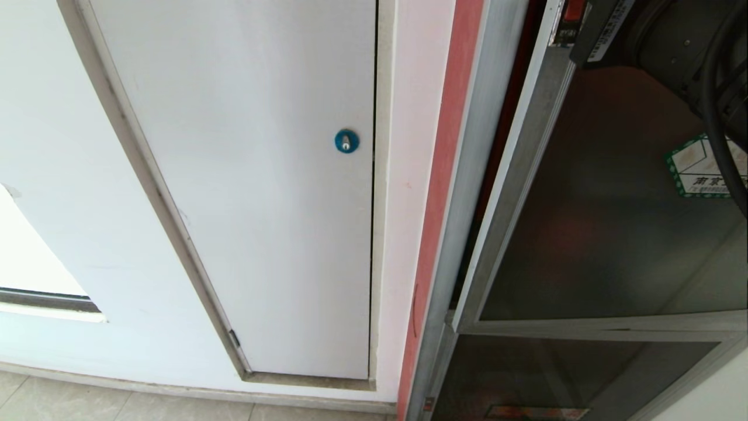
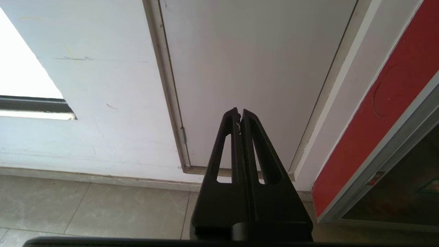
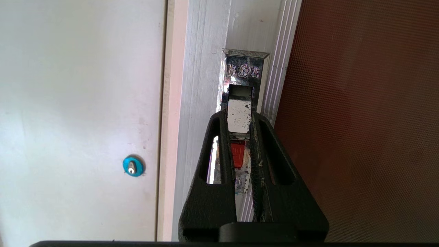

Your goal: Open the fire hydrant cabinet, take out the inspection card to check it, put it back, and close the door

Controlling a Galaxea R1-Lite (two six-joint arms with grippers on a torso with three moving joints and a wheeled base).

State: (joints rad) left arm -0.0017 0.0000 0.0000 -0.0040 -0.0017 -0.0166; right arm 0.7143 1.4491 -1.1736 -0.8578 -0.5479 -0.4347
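right gripper (image 3: 240, 118): pinching the latch tab (image 3: 239, 116) on the door (image 1: 602, 234)
latch: dead ahead at 12, runs upright
left gripper (image 2: 239, 115): closed, parked

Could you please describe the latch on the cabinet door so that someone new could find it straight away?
Start at the fire hydrant cabinet, the silver-framed unit right of the white panel with the blue lock. On the silver frame of its tinted glass door sits a shiny metal latch. Only it bears an engraved flower mark, and the right gripper pinches its pull tab.
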